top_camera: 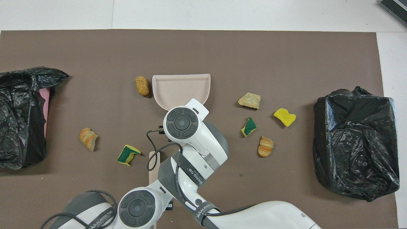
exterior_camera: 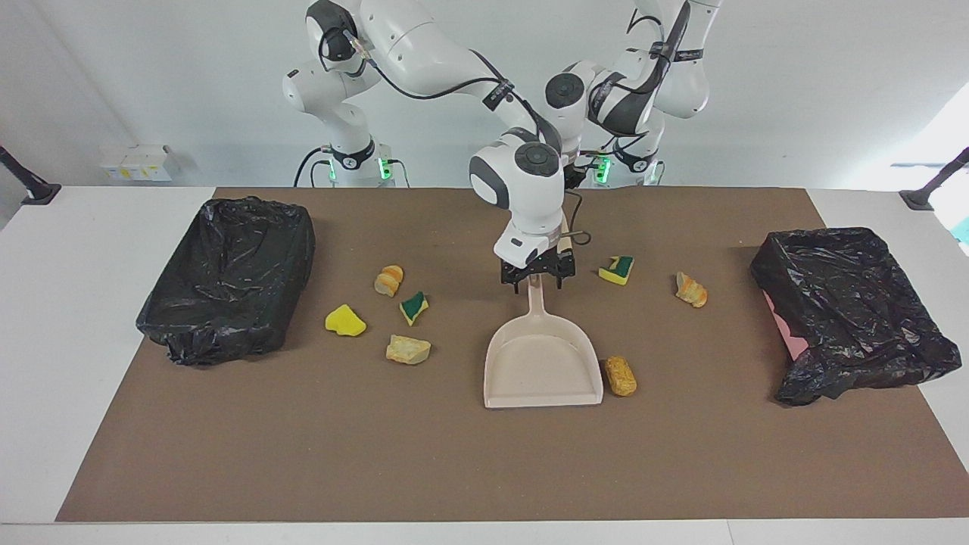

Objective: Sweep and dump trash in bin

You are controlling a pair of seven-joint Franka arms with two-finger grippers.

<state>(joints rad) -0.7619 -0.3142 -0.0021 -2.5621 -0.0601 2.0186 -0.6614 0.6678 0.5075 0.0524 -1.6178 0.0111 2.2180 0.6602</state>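
Observation:
The beige dustpan [exterior_camera: 541, 363] [top_camera: 181, 87] lies flat mid-mat, handle toward the robots. My right gripper [exterior_camera: 537, 281] is down at the handle's end, a finger on each side, still open. The trash is several scraps on the mat: bread chunks [exterior_camera: 388, 280] [exterior_camera: 691, 290], sponge bits [exterior_camera: 413, 307] [exterior_camera: 345, 321] [exterior_camera: 617, 269], a tan chunk [exterior_camera: 408, 349] and a brown chunk [exterior_camera: 620, 376] beside the pan. The beige brush [top_camera: 154, 167] runs under my left wrist [top_camera: 137, 208], which hides the left gripper. One black-lined bin [exterior_camera: 227, 280] stands at the right arm's end.
A second black-bagged bin [exterior_camera: 848, 310] [top_camera: 19, 117] stands at the left arm's end of the brown mat [exterior_camera: 454, 454]. The right forearm [top_camera: 197, 149] crosses over the pan's handle.

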